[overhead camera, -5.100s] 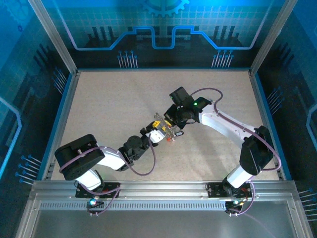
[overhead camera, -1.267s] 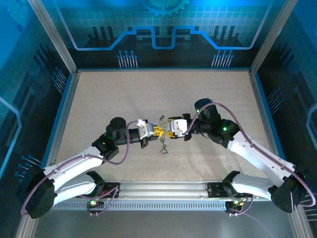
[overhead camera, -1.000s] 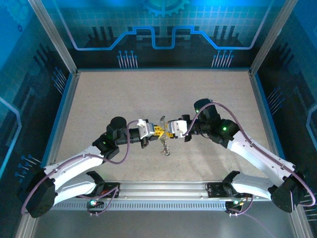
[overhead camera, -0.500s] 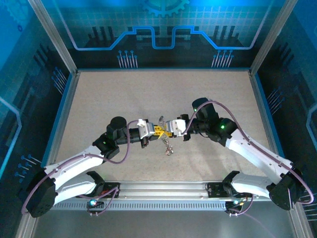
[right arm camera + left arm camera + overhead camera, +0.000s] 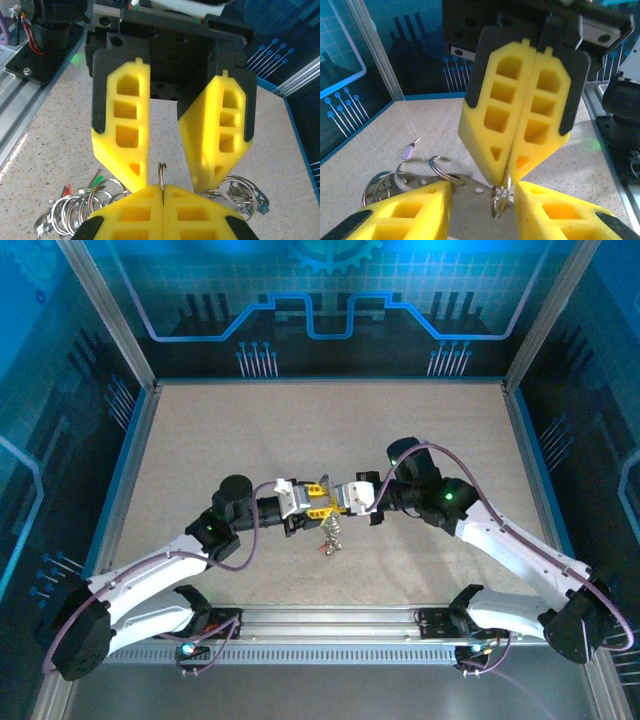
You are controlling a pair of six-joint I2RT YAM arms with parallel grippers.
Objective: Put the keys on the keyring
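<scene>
We see a speckled beige desk [image 5: 200,440] and blue-lit walls [image 5: 320,300]. Our wrist views show the right claw [image 5: 162,192] clenching a thin metal ring [image 5: 161,172] and the left claw [image 5: 482,186] released.

Robot lab cell: circuit-print walls [image 5: 320,300], aluminium frame [image 5: 105,310].

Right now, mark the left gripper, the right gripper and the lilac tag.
left gripper [image 5: 170,184]: right wrist view, gap midway between its open yellow fingertips.
right gripper [image 5: 506,176]: left wrist view, seam where its shut fingertips pinch a metal ring [image 5: 503,194].
lilac tag [image 5: 409,150]: left wrist view, middle of its body.
</scene>
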